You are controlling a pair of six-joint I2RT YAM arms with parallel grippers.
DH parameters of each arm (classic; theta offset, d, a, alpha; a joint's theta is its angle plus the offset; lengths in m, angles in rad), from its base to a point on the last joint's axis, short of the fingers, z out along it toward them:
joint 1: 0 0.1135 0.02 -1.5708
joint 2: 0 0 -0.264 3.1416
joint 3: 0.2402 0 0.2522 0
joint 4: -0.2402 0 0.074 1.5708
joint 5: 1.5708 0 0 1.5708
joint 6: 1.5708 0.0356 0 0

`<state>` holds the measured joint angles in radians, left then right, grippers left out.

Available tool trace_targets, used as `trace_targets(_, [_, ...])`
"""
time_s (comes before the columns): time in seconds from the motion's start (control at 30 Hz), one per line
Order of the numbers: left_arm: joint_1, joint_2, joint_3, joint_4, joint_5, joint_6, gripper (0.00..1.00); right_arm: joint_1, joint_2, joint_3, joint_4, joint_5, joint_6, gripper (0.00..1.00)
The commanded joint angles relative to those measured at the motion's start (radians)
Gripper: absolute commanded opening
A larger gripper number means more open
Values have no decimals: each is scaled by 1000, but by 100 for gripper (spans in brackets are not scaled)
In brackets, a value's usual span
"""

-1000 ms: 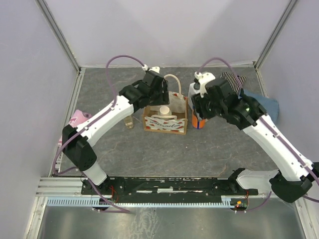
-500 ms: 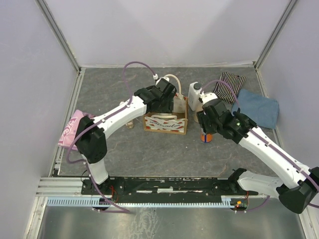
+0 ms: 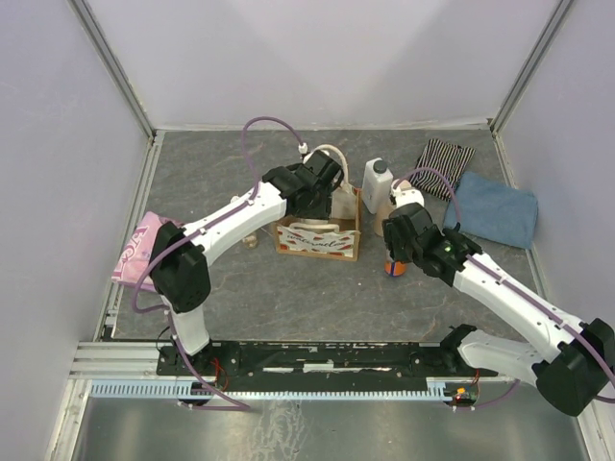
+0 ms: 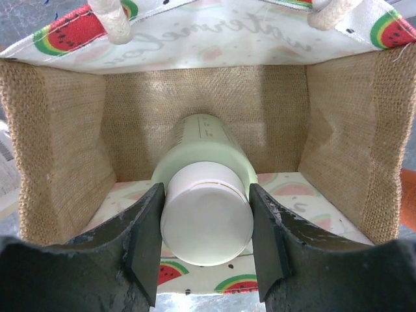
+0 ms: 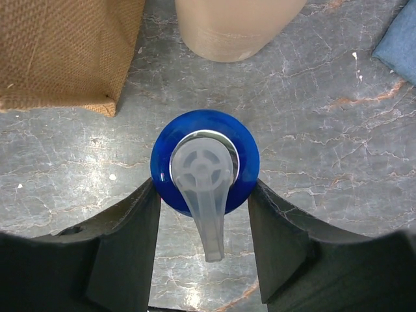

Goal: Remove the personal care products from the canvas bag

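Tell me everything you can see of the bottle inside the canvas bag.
The bottle is pale green, plastic by its look, with a wide white cap on. It is the only thing inside the canvas bag, cap uppermost, between the burlap side walls. The left gripper is shut on the cap, one dark finger at each side. Faint print near its shoulder is too small to read.

The grey marbled tabletop (image 3: 288, 298) carries the canvas bag (image 3: 318, 235) at centre. A small amber bottle (image 3: 250, 236) stands to its left. A dark-capped white bottle (image 3: 377, 184), beige bottle (image 5: 234, 26) and orange bottle (image 3: 395, 266) stand to its right. A striped cloth (image 3: 444, 157) and blue cloth (image 3: 492, 211) lie far right, and a pink cloth (image 3: 136, 248) lies at the left edge.
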<state>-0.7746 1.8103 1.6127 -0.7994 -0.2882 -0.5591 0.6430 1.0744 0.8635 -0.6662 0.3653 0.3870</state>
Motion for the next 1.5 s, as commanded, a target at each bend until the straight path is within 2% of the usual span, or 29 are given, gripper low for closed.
trace_targets(0.0, [-1,-8,134,-44,-34,28,3,-4,-49,10,116,50,26,57])
trace_targets(0.1, [-2,-3,229,-102,-40,34,3,-4,-56,2,105,53,30,66])
trace_targets(0.27, [0,49,501,-279,-90,43,3,-5,-66,-9,97,66,35,67])
trace_targets(0.4, [3,87,712,-391,-123,52,3,-5,-70,-15,88,62,42,73])
trace_targets(0.53, [29,74,807,-431,-178,56,3,-5,-103,-10,82,51,48,75])
trace_targets(0.77, [180,-10,774,-407,-215,34,3,-5,-147,58,59,13,33,75])
trace_targets(1.07, [405,-117,523,-231,-128,30,3,-3,-82,193,32,-47,-8,74])
trace_targets(1.37, [442,-64,290,-94,-75,50,3,-3,20,298,13,-97,-39,76])
trace_targets(1.47, [446,-44,257,-76,-83,52,6,-4,54,331,1,-113,-48,82])
